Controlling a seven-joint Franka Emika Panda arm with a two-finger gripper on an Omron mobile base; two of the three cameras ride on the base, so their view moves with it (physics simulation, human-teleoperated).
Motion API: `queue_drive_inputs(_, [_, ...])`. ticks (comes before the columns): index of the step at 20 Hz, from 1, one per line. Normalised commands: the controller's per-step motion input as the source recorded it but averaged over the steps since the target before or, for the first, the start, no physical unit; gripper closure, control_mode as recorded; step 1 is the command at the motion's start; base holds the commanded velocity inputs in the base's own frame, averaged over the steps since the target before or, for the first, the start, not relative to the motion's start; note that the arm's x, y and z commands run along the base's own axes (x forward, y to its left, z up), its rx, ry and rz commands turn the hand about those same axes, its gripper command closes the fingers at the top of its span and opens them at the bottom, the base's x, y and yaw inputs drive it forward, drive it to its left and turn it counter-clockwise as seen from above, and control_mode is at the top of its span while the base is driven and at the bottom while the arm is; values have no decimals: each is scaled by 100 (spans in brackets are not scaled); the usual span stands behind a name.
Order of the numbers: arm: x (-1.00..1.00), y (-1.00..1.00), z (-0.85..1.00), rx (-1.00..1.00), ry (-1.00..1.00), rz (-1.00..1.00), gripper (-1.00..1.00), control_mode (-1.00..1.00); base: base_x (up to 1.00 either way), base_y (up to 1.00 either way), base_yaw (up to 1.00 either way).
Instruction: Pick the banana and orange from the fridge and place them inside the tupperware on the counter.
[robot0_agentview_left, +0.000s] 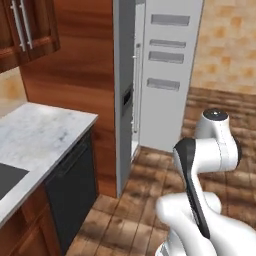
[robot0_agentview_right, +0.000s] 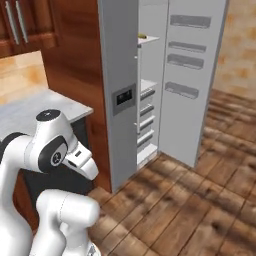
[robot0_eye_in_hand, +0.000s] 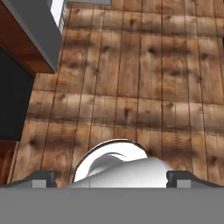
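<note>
Right base view gives me the best look at the fridge (robot0_agentview_right: 120, 75): its door (robot0_agentview_right: 192, 75) is swung wide open, showing white shelves and drawers inside. On the top shelf I can make out a small yellowish shape, probably the banana (robot0_agentview_right: 142, 36), though it is too small for me to be sure. I cannot pick out the orange from here.

From the left base view I see the same fridge (robot0_agentview_left: 124, 75) edge-on, with its open door (robot0_agentview_left: 167, 70) carrying grey bins. Just left of it stands a tall reddish-brown panel, then the counter (robot0_agentview_left: 40, 135) of veined marble over a dark dishwasher (robot0_agentview_left: 72, 190). A dark sink (robot0_agentview_left: 9, 180) is set in the counter at the near left edge.

Down in the hand view, the gripper (robot0_eye_in_hand: 111, 177) points at the wooden plank floor (robot0_eye_in_hand: 140, 87). Its two dark fingertips (robot0_eye_in_hand: 41, 177) sit far apart at either side, so the jaws are spread wide and hold nothing.
</note>
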Motion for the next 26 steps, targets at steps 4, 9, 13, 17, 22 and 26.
queue_drive_inputs(4, [0,0,0,0,0,0,-100,100,100,-85,44])
queue_drive_inputs(9, [0,0,0,0,0,0,-100,100,100,-90,41])
queue_drive_inputs(13, [0,0,0,0,0,0,-100,100,99,-91,42])
queue_drive_inputs(17, [0,0,0,0,0,0,-100,100,95,-90,46])
queue_drive_inputs(22, [0,0,0,0,0,0,-100,100,83,-89,48])
queue_drive_inputs(26, [0,0,0,0,0,0,-100,100,66,-85,45])
